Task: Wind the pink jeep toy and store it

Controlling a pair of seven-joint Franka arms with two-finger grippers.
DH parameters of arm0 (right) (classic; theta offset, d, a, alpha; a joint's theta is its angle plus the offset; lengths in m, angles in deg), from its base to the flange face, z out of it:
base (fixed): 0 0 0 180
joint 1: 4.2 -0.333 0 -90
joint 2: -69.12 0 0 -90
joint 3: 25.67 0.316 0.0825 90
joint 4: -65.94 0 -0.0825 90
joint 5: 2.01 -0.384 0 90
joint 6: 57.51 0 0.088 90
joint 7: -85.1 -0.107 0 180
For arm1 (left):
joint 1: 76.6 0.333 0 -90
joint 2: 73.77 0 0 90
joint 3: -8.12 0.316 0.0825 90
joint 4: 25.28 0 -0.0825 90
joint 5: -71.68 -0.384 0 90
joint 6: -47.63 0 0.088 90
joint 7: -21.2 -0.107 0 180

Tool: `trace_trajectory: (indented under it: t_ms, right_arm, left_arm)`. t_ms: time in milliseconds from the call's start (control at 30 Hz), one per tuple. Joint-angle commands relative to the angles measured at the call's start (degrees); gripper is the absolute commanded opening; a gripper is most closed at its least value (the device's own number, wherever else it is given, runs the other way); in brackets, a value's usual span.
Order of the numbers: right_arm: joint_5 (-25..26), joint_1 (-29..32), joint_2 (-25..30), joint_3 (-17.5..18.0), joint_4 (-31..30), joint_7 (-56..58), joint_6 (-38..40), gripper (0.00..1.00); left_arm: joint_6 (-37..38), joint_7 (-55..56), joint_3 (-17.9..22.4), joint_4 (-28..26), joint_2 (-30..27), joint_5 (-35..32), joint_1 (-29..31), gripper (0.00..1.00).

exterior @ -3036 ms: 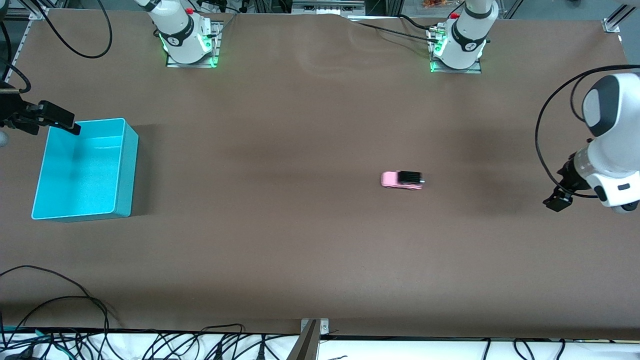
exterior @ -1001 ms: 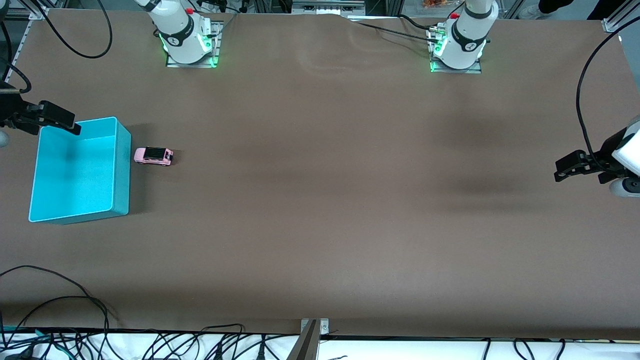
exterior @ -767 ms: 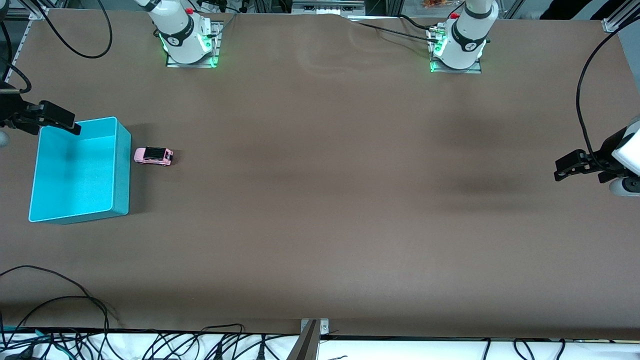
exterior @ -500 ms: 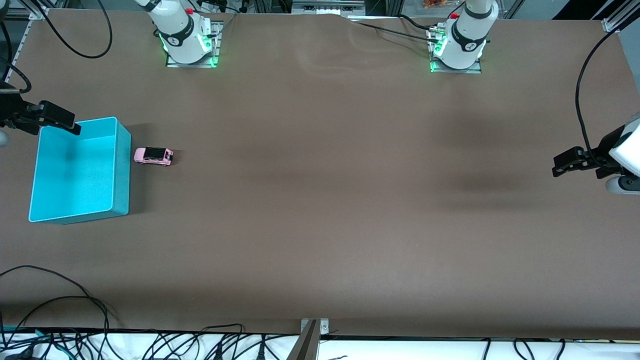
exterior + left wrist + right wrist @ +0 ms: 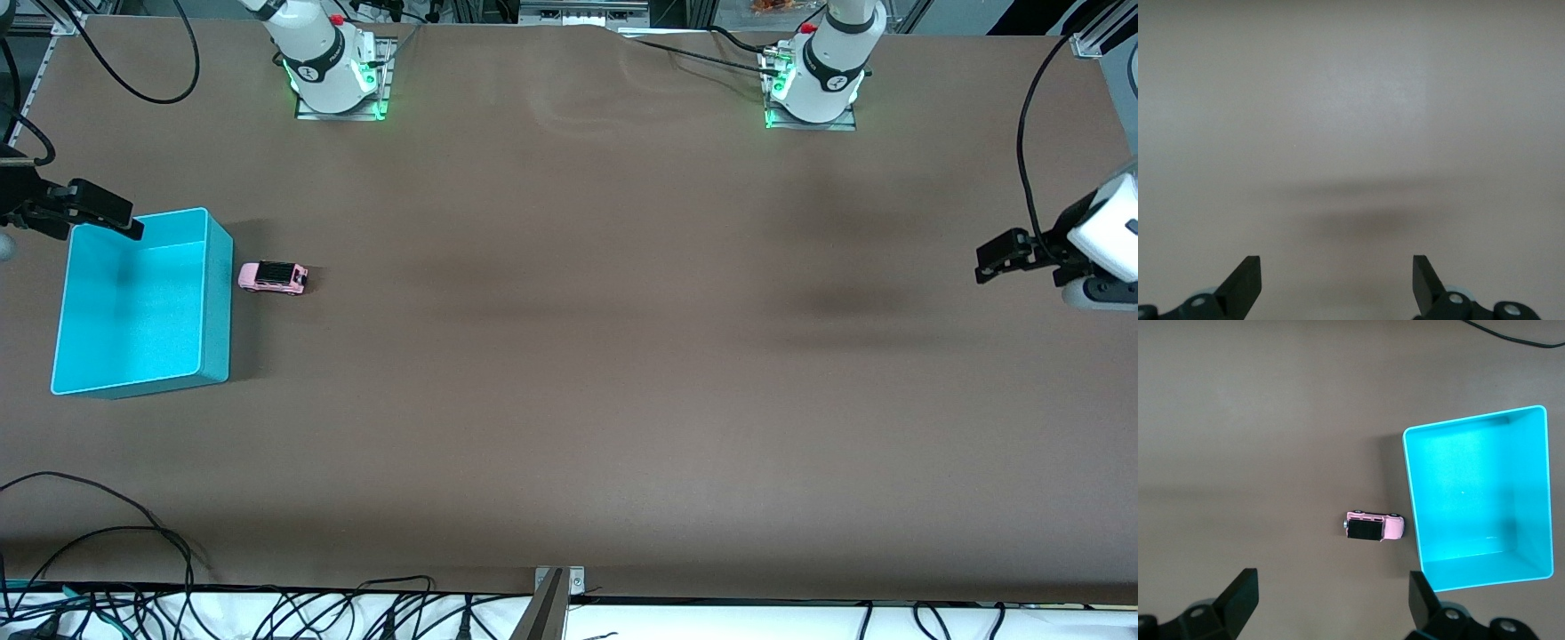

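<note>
The pink jeep toy stands on its wheels on the brown table, just beside the turquoise bin, on the side toward the left arm's end. In the right wrist view the pink jeep toy shows its black roof, a short gap from the bin. My right gripper hangs open and empty over the bin's corner closest to the bases; its fingers frame bare table. My left gripper is open and empty over bare table at the left arm's end, and the left wrist view shows its fingers wide apart.
The bin is empty inside. Both arm bases stand along the table's edge farthest from the camera. Loose black cables trail over the table's nearest edge at the right arm's end.
My left gripper has drifted toward the bases' side of the table and slightly inward. The right gripper, the jeep and the bin have stayed put.
</note>
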Motion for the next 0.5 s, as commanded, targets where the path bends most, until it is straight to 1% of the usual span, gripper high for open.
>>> trace_trajectory:
  t_ms: [0,67,200,467]
  right_arm:
    - [-0.13,-0.01,-0.89,0.28,1.05,0.32,0.65,1.0]
    - [-0.13,-0.27,-1.24,0.46,1.05,0.59,0.82,1.0]
    - [0.31,-1.77,-1.42,0.55,1.22,0.06,0.47,1.0]
    - [-0.22,-1.07,-2.3,0.19,0.87,0.24,1.26,1.0]
  left_arm:
    - [-0.46,-4.07,-0.07,-3.69,-3.98,2.61,0.51,1.0]
    - [-0.46,-4.16,0.02,-3.6,-3.89,3.76,0.51,1.0]
    - [-0.55,-3.9,0.11,-3.25,-3.37,3.76,0.51,1.0]
    - [-0.99,-3.28,0.28,-2.99,-3.01,3.24,0.51,1.0]
